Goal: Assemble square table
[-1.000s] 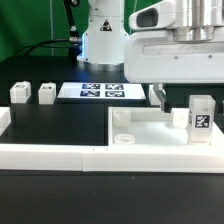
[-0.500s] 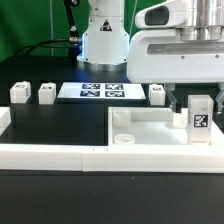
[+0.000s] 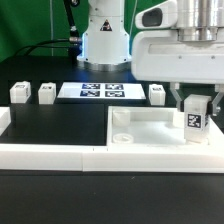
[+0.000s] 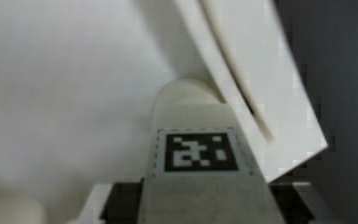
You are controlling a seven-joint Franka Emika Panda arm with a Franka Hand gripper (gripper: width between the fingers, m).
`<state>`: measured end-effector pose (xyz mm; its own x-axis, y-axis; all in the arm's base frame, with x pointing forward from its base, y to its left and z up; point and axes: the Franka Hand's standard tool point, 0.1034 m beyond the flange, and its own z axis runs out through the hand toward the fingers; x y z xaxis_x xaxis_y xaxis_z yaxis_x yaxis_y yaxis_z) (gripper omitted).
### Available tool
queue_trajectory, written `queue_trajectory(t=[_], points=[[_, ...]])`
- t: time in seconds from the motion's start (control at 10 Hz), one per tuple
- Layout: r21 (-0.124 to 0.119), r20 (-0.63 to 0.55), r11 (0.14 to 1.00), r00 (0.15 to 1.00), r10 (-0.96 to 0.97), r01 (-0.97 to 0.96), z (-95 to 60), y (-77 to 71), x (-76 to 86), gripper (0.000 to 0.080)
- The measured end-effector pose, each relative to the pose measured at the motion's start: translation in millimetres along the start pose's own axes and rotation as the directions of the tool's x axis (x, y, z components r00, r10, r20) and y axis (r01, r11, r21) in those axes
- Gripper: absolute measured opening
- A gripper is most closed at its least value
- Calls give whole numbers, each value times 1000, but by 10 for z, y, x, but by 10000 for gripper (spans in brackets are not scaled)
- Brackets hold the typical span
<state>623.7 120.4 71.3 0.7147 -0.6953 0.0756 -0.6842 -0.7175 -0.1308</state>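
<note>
Now the two-finger gripper [image 3: 196,103] is clamped on a small white tagged leg [image 3: 196,119], held slightly tilted over the white plastic square tray-like tabletop [image 3: 150,128], toward the exterior view's right. Three more small white legs [image 3: 46,93] stand beside the marker board [image 3: 100,91].

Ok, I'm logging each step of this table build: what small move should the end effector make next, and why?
Probably straighten the leg and ease it down with a twist. The end effector grips it over the corner of the tabletop on the exterior view's right, and it looks slightly tilted; the socket beneath is hidden.
</note>
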Motion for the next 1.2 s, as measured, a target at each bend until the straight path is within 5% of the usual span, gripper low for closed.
queue_trajectory(t=[0.3, 0.6, 0.9, 1.1, 1.2], points=[[-25, -22, 887, 887, 461, -461, -1, -56, -66, 288], [56, 76, 612, 615, 785, -789, 13, 13, 2, 291], [55, 74, 624, 626, 776, -780, 19, 4, -2, 301], [57, 73, 642, 644, 761, -765, 22, 5, -4, 613], [74, 62, 789, 793, 606, -609, 19, 11, 16, 613]])
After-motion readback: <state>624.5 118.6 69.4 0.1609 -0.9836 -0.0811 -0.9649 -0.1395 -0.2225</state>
